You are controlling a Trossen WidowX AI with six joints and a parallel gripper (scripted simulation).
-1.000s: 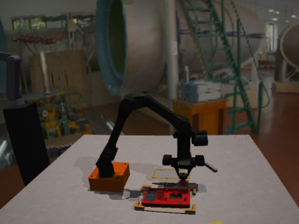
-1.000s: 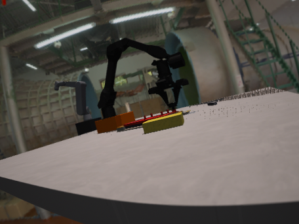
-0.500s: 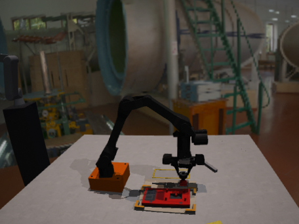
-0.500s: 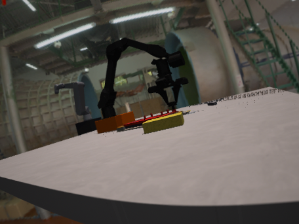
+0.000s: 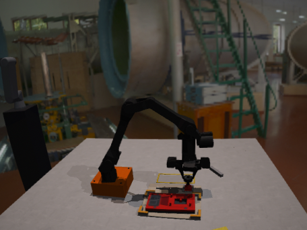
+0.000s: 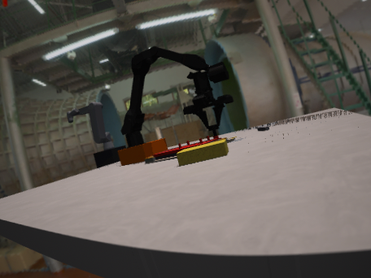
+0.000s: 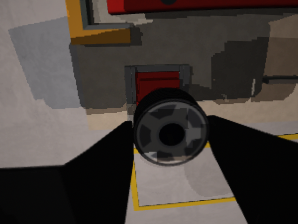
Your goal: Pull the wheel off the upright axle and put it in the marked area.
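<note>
Item count on the worktop (image 5: pixel 256 188): one black arm (image 5: pixel 148 111) on one orange base block (image 5: pixel 112 181); one tool (image 5: pixel 188 179), clamped on one wheel (image 7: pixel 170 132); one red fixture plate (image 5: pixel 171 202); one yellow-outlined marked area (image 5: pixel 169 178); one yellow block (image 6: pixel 202 152). Beside the worktop: one dark stand (image 5: pixel 25 148).

Wheel (image 7: pixel 170 132): matt black rubber-like tyre around a dull grey, metal-looking hub. Fingers: matt black, plastic-like, smooth. Table (image 5: pixel 256 188): pale grey, faintly mottled, matt. Base (image 5: pixel 112 183): smooth orange, matt. Fixture (image 5: pixel 169 202): flat red, plastic-looking. Block (image 6: pixel 202 152): dull yellow, matt.
</note>
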